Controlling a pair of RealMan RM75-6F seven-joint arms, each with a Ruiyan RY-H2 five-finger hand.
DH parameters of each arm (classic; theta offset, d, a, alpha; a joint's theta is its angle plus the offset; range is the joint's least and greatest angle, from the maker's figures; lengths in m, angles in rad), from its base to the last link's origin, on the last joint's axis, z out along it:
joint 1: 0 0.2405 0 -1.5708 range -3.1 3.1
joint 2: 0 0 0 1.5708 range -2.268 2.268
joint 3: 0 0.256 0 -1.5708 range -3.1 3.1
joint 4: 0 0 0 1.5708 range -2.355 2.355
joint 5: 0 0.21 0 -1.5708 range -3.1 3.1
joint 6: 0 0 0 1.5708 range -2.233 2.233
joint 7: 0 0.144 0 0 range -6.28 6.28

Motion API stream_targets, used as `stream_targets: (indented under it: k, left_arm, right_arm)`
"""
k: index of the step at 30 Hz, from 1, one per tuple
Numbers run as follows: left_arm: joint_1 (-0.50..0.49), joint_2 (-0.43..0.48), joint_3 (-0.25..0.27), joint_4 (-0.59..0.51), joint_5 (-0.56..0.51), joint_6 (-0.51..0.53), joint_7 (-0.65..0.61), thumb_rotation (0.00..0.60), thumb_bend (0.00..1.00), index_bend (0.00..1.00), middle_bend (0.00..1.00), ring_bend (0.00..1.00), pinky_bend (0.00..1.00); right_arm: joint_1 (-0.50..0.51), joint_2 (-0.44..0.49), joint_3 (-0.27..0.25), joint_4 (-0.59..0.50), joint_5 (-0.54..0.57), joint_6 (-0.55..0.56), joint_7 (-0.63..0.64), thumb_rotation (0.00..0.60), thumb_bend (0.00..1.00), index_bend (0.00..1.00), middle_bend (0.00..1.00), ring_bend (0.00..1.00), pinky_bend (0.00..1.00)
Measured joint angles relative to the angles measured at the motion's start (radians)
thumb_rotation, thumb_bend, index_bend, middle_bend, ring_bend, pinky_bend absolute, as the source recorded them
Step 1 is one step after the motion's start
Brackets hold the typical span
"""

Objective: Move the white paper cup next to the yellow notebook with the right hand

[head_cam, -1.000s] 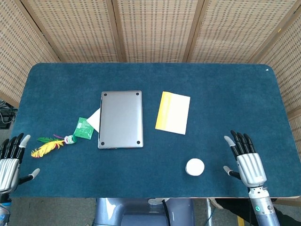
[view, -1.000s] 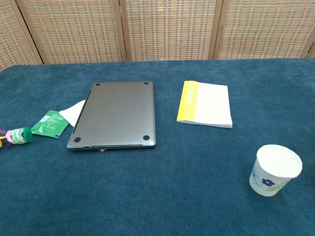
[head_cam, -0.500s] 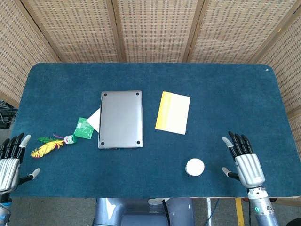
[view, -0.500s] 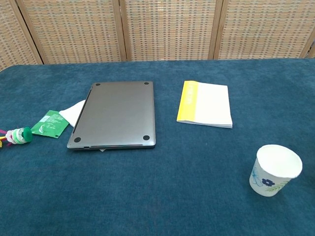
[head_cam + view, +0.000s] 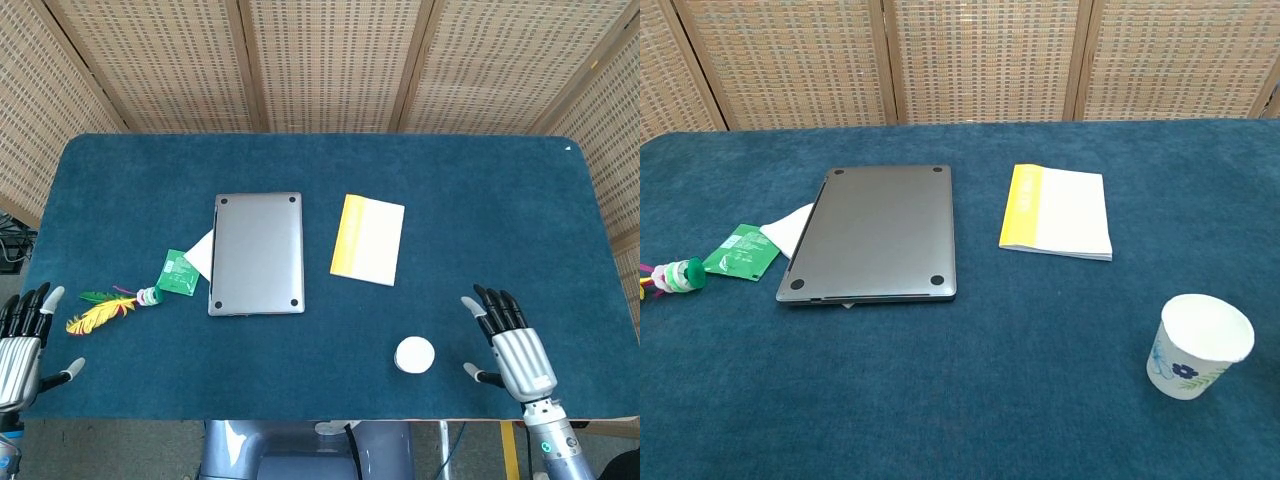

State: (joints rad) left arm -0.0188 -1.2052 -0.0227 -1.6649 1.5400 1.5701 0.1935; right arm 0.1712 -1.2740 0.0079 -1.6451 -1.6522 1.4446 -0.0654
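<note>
A closed grey laptop (image 5: 257,253) lies underside up at the centre of the blue table (image 5: 470,190), with a green card (image 5: 178,271) and a white slip (image 5: 202,254) tucked at its left edge and a yellow feather toy (image 5: 105,308) further left. The yellow notebook (image 5: 368,239) lies just right of the laptop, apart from it. The white paper cup (image 5: 414,355) stands upright near the table's front edge, well in front of the notebook, with bare cloth between them. The right hand (image 5: 512,340) hovers palm down just right of the cup, fingers spread and holding nothing, not touching it. The left hand (image 5: 22,345) hovers at the table's front left corner, fingers likewise apart and empty.
</note>
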Motion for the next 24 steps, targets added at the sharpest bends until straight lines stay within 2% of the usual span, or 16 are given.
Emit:
stream_targets:
  k: [7, 10, 15, 24]
  left_arm:
    - [0.003, 0.005, -0.001, -0.003, 0.001, 0.006, -0.008, 0.6, 0.15, 0.0, 0.0, 0.0, 0.0]
    - [0.002, 0.005, 0.0, -0.002, 0.001, 0.004, -0.006, 0.6, 0.15, 0.0, 0.0, 0.0, 0.0]
    - [0.0, 0.001, 0.002, -0.001, 0.004, 0.0, -0.002, 0.6, 0.15, 0.0, 0.0, 0.0, 0.0]
    - [0.0, 0.001, 0.0, 0.0, 0.001, -0.001, -0.005, 0.6, 0.15, 0.0, 0.0, 0.0, 0.0]
  right_arm:
    - [0.057, 0.067, -0.029, -0.164, 0.007, -0.153, -0.026, 0.6, 0.21, 0.16, 0.0, 0.0, 0.0]
    - [0.073, 0.077, -0.035, -0.203, 0.023, -0.191, -0.066, 0.6, 0.21, 0.19, 0.0, 0.0, 0.0]
    - [0.094, 0.05, -0.032, -0.224, 0.077, -0.243, -0.125, 0.6, 0.22, 0.24, 0.0, 0.0, 0.0]
    - [0.129, -0.02, -0.005, -0.201, 0.171, -0.302, -0.2, 0.6, 0.22, 0.25, 0.0, 0.0, 0.0]
